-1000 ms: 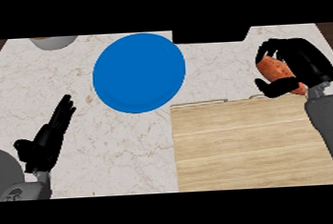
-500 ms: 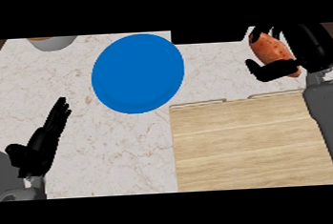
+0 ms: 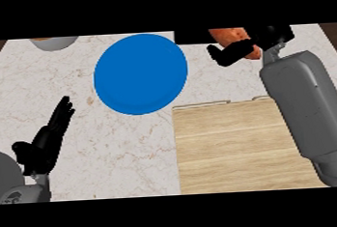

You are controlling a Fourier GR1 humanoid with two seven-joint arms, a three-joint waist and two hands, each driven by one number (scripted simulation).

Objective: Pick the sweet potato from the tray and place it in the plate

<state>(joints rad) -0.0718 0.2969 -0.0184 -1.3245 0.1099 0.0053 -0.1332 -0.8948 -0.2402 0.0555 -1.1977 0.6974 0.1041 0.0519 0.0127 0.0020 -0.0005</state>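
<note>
nearest the lower edge, at the left, the left hand (image 3: pixel 45 141) rests over the pale marble counter (image 3: pixel 131 151), its fingers straight and lying close together, pointing up and away; it holds nothing and touches no object. to its right, also near, the wooden tray (image 3: pixel 237 145) lies on the counter with its light planks bare, and the grey right forearm (image 3: pixel 306 103) crosses over the tray's right side.

further out, the blue plate (image 3: pixel 141 73) sits on the marble between the two arms, just beyond the tray's far left corner and apart from both hands.

further still, by the top edge at the right, the right hand (image 3: pixel 250 43) is curled round the sweet potato (image 3: pixel 233 37). a black thumb or finger runs across beneath the orange body and other fingers wrap it from the right, so only part of its orange skin shows between them. the sweet potato is thus held in the air beyond the tray's far edge and to the right of the plate, not touching either.

at the far left corner, a grey bowl (image 3: pixel 53 42) with something orange inside is cut by the top edge.
</note>
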